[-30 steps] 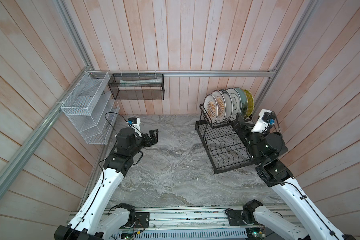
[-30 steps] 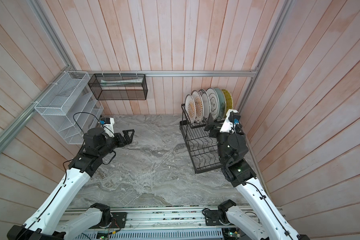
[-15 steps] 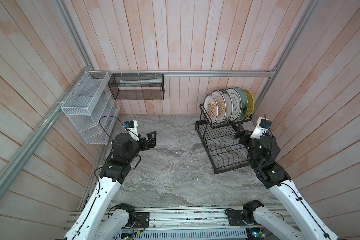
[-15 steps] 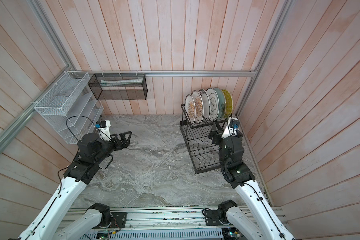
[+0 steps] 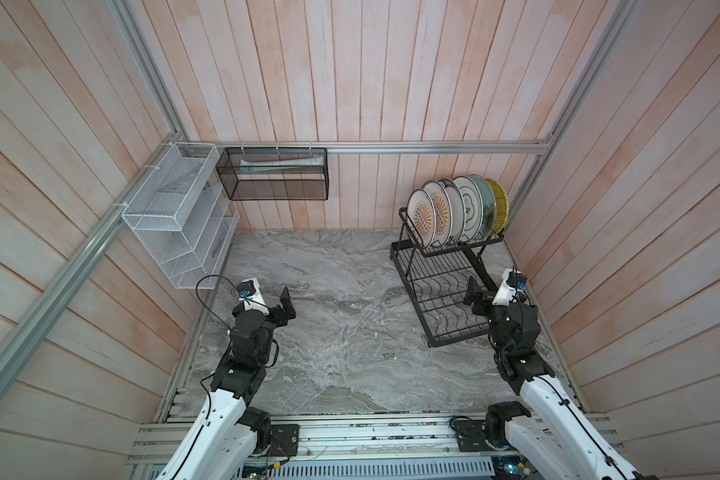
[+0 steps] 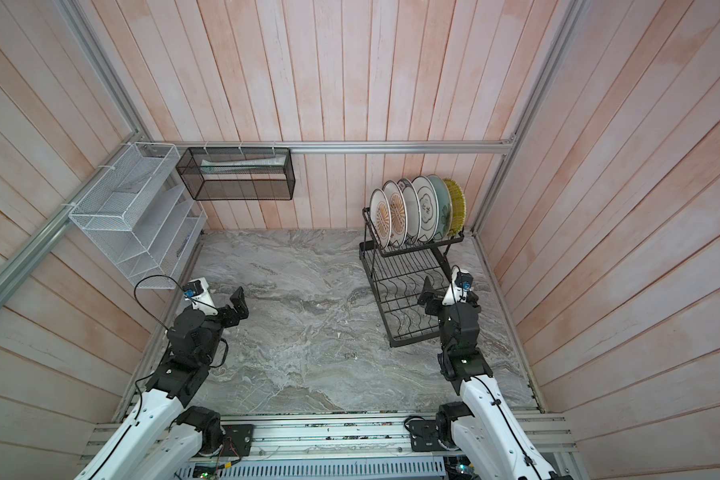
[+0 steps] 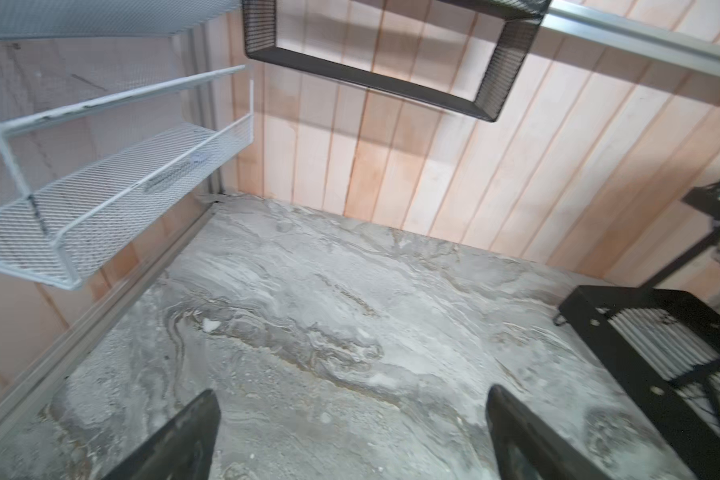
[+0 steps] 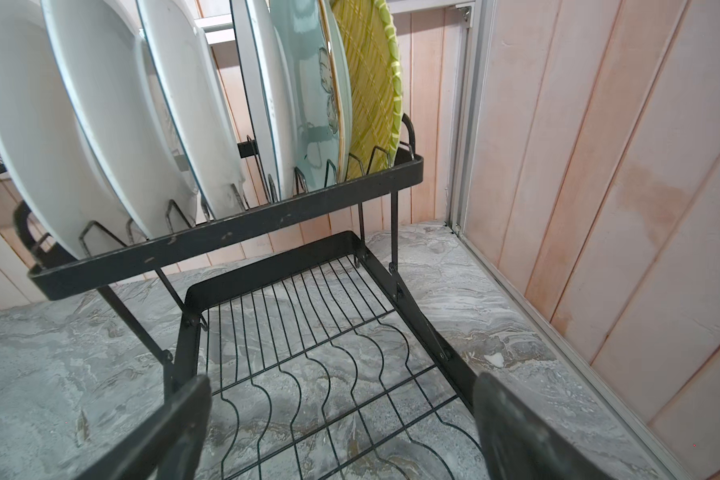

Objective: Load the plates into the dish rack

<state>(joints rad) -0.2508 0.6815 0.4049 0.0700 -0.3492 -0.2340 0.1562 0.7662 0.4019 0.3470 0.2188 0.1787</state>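
The left gripper [image 5: 287,309] hangs over bare tabletop [image 5: 341,332] with its dark jaws spread wide and nothing between them. The right gripper [image 5: 476,300] is likewise spread and empty, poised above the near right part of the dish rack [image 5: 460,246], over its lower tray and close to the side rail. Between the two arms the grey, veined marble-look surface lies open, bounded by aluminium edging and pale pink plank walls [image 5: 391,83]. To the left a white mesh shelf [image 5: 171,216] juts from the wall, with a black mesh basket [image 5: 275,174] hung on the back rail beside it. The rack is thin black wire, with a lower tray of wavy wires and an upper slotted basket in the far right corner. All six plates [image 5: 454,210] stand on edge there, close together: two orange-sunburst ones in front, two white, a pale teal plate [image 8: 312,83] with a flower, and a yellow woven-look plate [image 8: 371,83] nearest the wall.
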